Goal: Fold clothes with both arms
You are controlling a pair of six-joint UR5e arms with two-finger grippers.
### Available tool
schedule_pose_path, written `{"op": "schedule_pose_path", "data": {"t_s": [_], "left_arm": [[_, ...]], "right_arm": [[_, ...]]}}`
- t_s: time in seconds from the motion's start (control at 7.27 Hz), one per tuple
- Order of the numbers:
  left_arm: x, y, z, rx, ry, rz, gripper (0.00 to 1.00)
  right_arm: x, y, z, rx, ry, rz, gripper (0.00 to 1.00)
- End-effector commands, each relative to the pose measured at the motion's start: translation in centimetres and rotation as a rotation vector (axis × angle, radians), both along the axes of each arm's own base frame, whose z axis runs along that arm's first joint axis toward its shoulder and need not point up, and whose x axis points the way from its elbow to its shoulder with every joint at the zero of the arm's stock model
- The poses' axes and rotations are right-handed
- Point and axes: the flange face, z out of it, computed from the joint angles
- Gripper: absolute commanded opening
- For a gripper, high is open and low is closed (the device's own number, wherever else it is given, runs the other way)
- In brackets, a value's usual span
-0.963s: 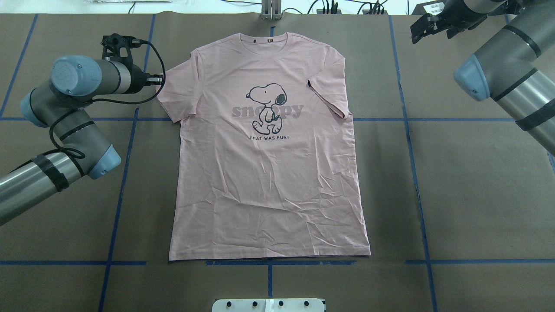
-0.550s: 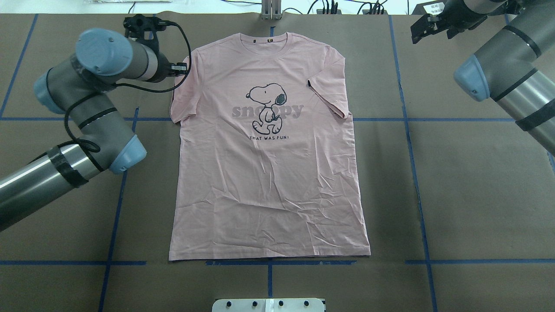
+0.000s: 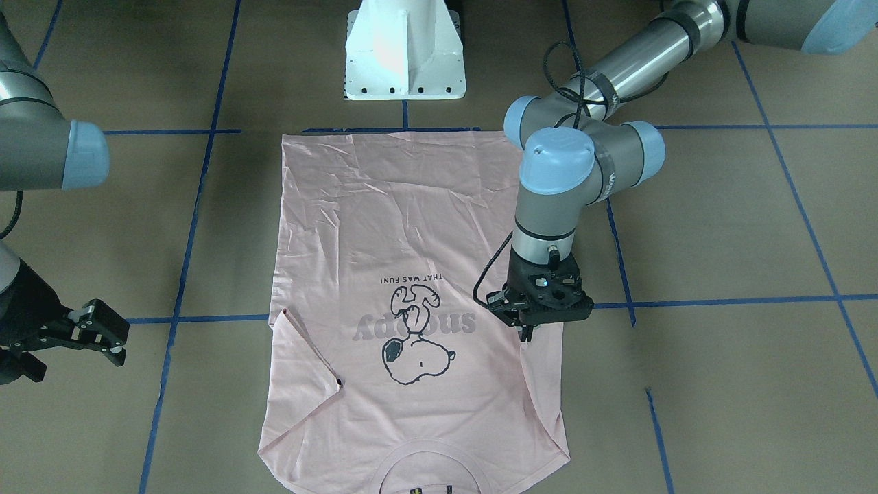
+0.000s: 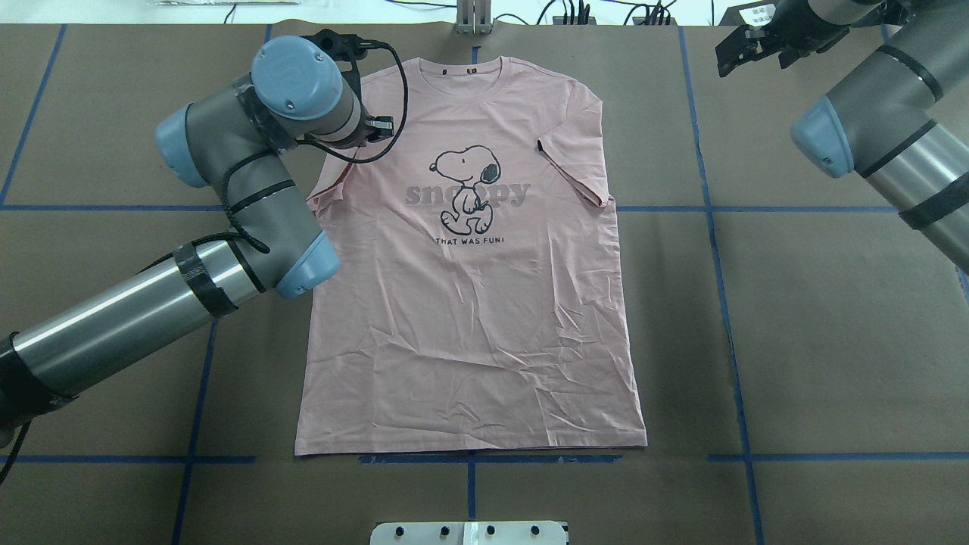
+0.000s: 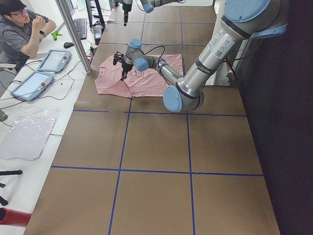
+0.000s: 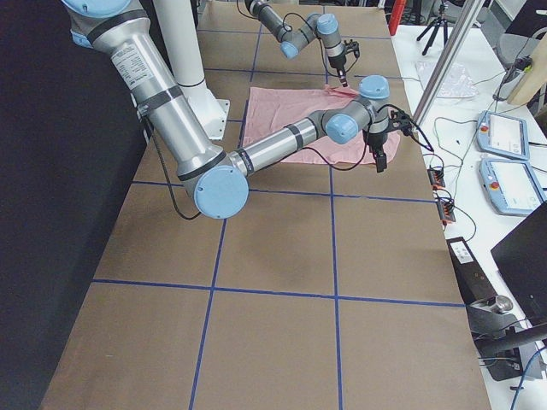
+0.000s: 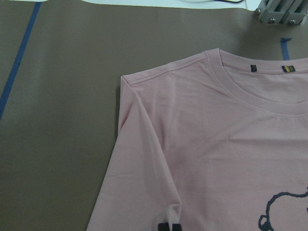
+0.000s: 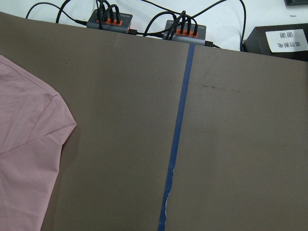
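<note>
The pale pink T-shirt (image 4: 469, 318) lies flat, print up, on the brown table with its collar at the far edge. My left gripper (image 3: 529, 334) is shut on the edge of the shirt's left sleeve, which it holds pulled inward over the shirt's side. In the left wrist view the fingertips (image 7: 169, 226) pinch pink fabric at the bottom edge, with the collar (image 7: 250, 89) ahead of them. From overhead the left wrist (image 4: 303, 83) hides that gripper. My right gripper (image 3: 113, 337) hovers open and holds nothing, off the shirt past its right sleeve, near the far right corner (image 4: 725, 59).
The white pedestal (image 3: 405, 55) stands just beyond the shirt's hem. Blue tape lines (image 4: 719, 250) grid the table. Cable hubs (image 8: 113, 19) and a metal post (image 4: 473, 19) sit along the far edge. A person (image 5: 24, 29) sits at a side desk with tablets (image 5: 54, 59).
My left arm has swung right, drawing the left sleeve from its spread-out position inward onto the shirt. The right arm has not moved.
</note>
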Motion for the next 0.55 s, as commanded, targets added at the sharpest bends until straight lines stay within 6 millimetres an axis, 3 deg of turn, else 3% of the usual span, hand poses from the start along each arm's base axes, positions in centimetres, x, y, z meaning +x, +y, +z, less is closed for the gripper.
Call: {"op": "schedule_pose_path", "data": {"t_s": [0.0,0.28,0.41], "left_arm": [[1.4,-0.4,-0.6,0.033,-0.041,0.023,1.00],[-0.4,1.7,-4.6,0.101,0.032,0.066,1.00],[-2.0,3.9,-4.6,0.104,0.085,0.117,1.00]], "right_arm": [[-1.2,0.4,-0.6,0.009,-0.004,-0.016,1.00],[-4.2,3.3,-4.0,-0.033,-0.081,0.025,1.00],[-7.6,6.8,-7.0,-0.053,-0.131,0.062,1.00]]}}
